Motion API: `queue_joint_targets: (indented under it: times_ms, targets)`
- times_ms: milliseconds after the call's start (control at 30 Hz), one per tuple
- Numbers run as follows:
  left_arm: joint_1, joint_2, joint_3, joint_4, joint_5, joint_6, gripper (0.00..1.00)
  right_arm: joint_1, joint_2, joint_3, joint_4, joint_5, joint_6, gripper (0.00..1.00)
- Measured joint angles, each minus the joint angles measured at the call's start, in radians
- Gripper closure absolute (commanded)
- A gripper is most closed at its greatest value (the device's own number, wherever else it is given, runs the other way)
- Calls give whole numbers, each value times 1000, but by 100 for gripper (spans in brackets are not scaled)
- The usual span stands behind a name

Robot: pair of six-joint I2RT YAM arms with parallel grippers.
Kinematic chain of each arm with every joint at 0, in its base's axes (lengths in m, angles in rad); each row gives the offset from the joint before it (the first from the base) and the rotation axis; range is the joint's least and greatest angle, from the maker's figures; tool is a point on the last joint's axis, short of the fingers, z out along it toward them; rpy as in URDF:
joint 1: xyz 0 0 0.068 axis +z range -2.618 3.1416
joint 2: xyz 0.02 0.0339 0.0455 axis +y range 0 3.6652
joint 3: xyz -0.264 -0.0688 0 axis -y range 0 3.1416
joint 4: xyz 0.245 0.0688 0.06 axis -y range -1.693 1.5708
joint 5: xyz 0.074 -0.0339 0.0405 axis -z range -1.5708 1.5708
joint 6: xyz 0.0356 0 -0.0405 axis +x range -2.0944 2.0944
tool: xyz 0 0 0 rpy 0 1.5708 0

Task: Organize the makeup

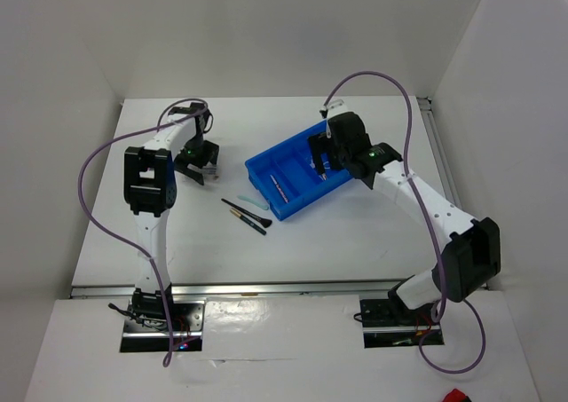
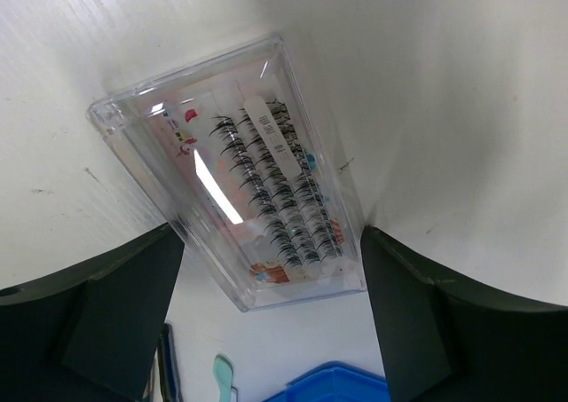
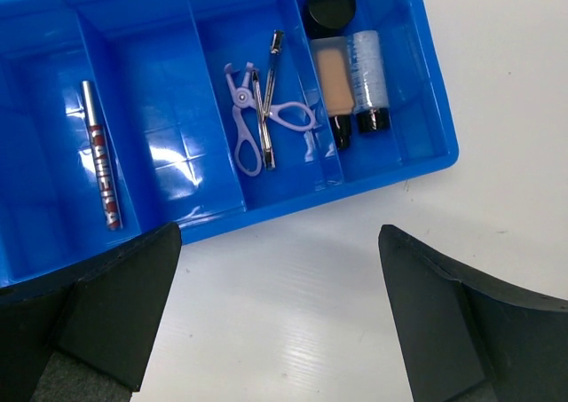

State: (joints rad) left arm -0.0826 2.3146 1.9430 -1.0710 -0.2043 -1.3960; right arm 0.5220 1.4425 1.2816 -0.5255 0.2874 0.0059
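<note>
A clear lash case (image 2: 240, 189) with rows of black lashes lies on the table, left of the blue tray. My left gripper (image 2: 273, 233) has a finger against each long side of the case's near end. In the top view it (image 1: 201, 162) is low over the table. My right gripper (image 3: 280, 229) is open and empty, hovering over the right part of the blue tray. In the tray lie a black round jar (image 3: 330, 5), a beige tube (image 3: 333, 78), a clear bottle (image 3: 366, 69), a lilac curler (image 3: 253, 122) and a silver-red stick (image 3: 99, 153).
Two black brushes (image 1: 242, 214) and a teal tool (image 1: 258, 204) lie on the table between the arms, left of the blue tray (image 1: 266, 167). White walls stand close on the left, back and right. The teal tool (image 2: 224, 371) also shows below the case.
</note>
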Motion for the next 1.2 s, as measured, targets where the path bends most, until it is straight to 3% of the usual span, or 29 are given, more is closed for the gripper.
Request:
queue_joint_targets:
  times_ms: [167,200,367,633,900,1200]
  targets:
    - [3,1,3,-2,-10,12,27,1,6,0,0,2,1,0]
    - [3,1,3,-3,-13,14,36,2,6,0,0,3,1,0]
    - [4,1,5,1,-19,43,63,2,6,0,0,11,1,0]
    - [1,-40,10,35,-45,276,97,2,18,4,-19,64,39,0]
    - [-54,-231,84,88,5,488,100,2,78,42,-71,121,119,0]
    - [-294,-253,159,81,118,581,100,-117,85,80,-137,119,301,0]
